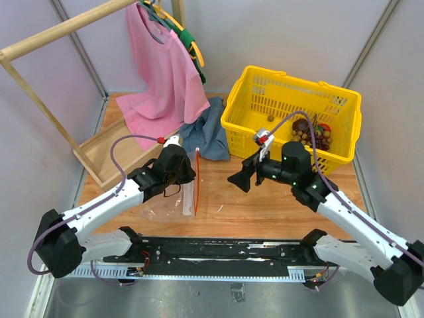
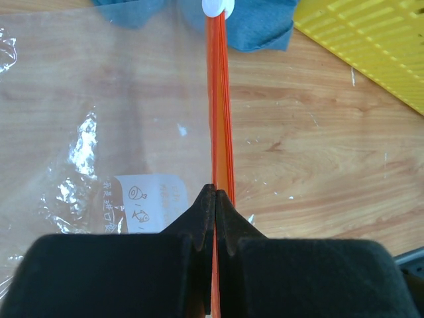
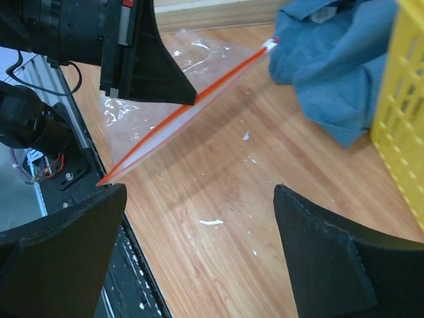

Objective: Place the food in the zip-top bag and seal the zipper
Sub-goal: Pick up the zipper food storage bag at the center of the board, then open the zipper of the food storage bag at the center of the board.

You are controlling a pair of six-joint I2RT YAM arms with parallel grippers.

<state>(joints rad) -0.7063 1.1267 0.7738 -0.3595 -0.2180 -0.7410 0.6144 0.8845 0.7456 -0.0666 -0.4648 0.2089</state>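
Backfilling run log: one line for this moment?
left end effector: shut on zipper | right end effector: open, empty | food: in yellow basket | zip-top bag: no food inside

The left arm (image 1: 99, 207) and right arm (image 1: 354, 222) are alike: smooth white link shells joined by rounded black joint housings, each rising from a bulky black base joint. The bases sit on a black rail (image 1: 218, 250) edged by a silver slotted strip at the bench's near side. A purple cable (image 1: 122, 141) arcs over the left arm, and a second cable (image 1: 295, 117) over the right; each meets a small white block with a red tip. The left gripper (image 1: 189, 173) and right gripper (image 1: 246, 171) are matte black. Their fingers (image 3: 318, 255) are thick wedges with a grainy surface, tapering to narrow tips. A green light (image 1: 273, 179) glows on the right wrist housing.
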